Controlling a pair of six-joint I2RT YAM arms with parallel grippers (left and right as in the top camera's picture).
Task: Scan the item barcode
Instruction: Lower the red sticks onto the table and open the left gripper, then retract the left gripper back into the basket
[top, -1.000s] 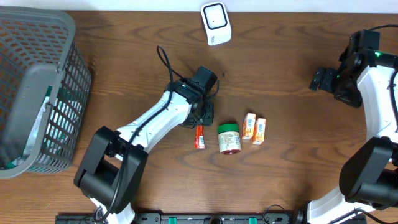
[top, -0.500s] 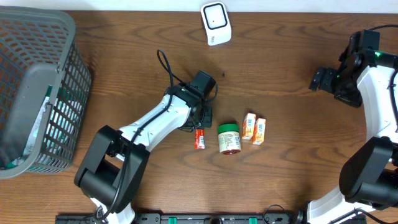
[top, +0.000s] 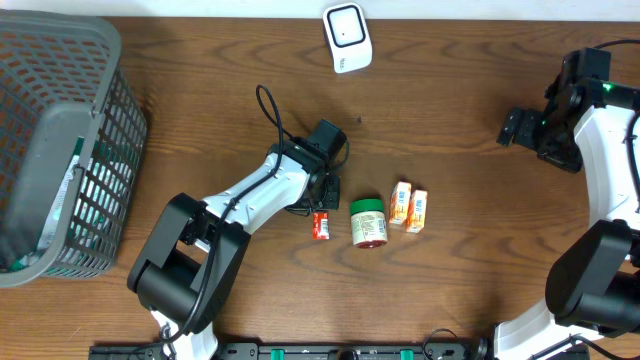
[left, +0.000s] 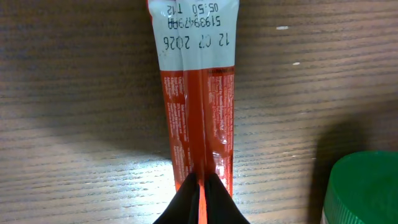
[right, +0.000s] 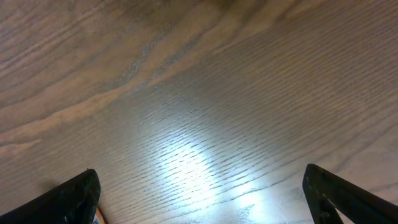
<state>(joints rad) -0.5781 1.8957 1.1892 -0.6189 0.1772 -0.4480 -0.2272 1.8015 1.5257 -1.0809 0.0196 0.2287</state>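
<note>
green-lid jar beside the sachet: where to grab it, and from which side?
Take the jar across its labelled body, straight down from above. It seems to lie on its side, green lid toward the far edge, so its round flanks face the red sachet and the orange boxes. The boxes sit close, so that finger has little room.

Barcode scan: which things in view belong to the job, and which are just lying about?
In the job: red packet; left gripper, shut on the packet; scanner.
Lying about: jar; orange boxes; basket.
</note>
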